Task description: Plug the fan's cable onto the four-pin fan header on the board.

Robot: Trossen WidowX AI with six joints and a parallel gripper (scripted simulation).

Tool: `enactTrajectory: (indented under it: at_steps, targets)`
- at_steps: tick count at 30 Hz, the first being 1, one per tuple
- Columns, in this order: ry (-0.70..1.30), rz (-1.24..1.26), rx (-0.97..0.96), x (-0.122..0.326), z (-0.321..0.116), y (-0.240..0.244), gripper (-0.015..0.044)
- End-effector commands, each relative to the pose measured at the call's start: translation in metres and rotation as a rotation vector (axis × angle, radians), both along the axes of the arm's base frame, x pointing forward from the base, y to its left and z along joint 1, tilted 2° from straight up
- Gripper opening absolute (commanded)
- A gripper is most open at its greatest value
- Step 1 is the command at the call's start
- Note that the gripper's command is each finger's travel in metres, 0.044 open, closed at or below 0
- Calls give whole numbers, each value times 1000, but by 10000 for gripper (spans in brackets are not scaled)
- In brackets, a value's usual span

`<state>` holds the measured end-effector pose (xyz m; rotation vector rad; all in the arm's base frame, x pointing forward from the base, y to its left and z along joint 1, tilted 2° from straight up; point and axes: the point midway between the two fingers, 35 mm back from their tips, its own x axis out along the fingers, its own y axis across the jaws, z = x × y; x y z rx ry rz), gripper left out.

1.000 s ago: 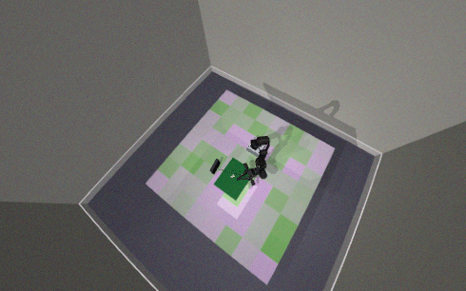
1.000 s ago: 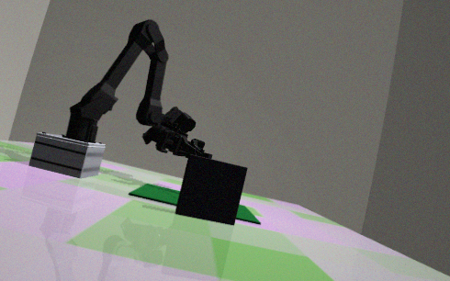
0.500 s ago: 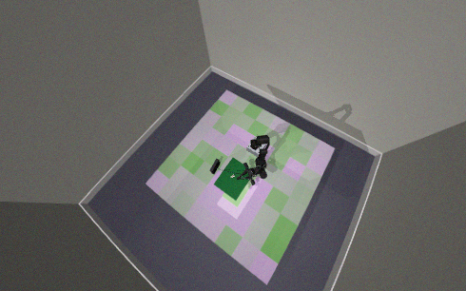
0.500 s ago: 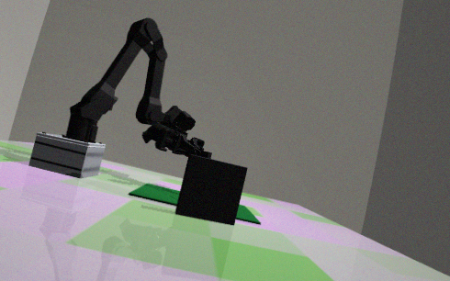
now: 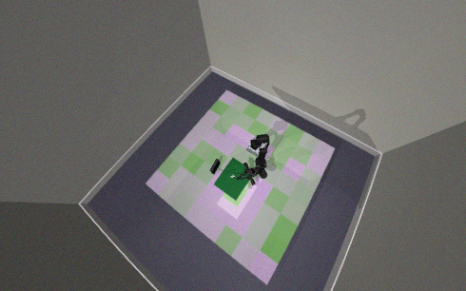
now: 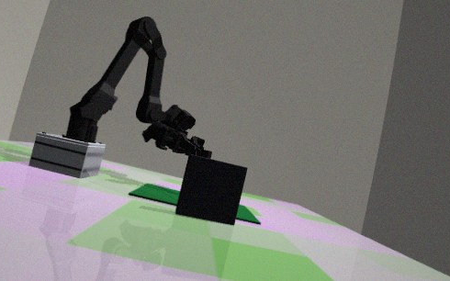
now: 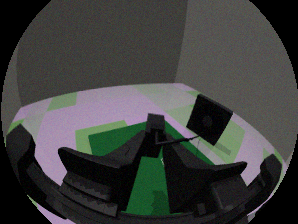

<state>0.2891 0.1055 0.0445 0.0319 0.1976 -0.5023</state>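
My gripper [image 5: 240, 177] [image 6: 205, 153] [image 7: 154, 135] is shut on the plug, a small dark block [image 7: 155, 121] that sticks out past the fingertips in the wrist view. The gripper is tilted forward and held above the green board [image 5: 234, 192] [image 6: 151, 193] [image 7: 102, 142]. A thin dark cable [image 7: 181, 140] runs from the plug to the black square fan [image 5: 215, 165] [image 6: 211, 190] [image 7: 209, 120], which stands upright beside the board. A tiny pale part [image 5: 232, 176] [image 7: 162, 161], seemingly the header, shows on the board; its pins are too small to make out. The plug is apart from it.
The arm's grey base block [image 6: 62, 155] stands behind the board in the exterior view. The board lies on a patchwork mat [image 5: 279, 238] [image 6: 127, 239] in green, lilac and grey. The fan hides part of the board in the exterior view. Walls surround the floor.
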Motion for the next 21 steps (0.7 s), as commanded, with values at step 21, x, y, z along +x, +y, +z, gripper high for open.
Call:
enactTrajectory:
  at_steps: [21]
  targets:
    - [1, 0, -1, -5, -18, 3, 0]
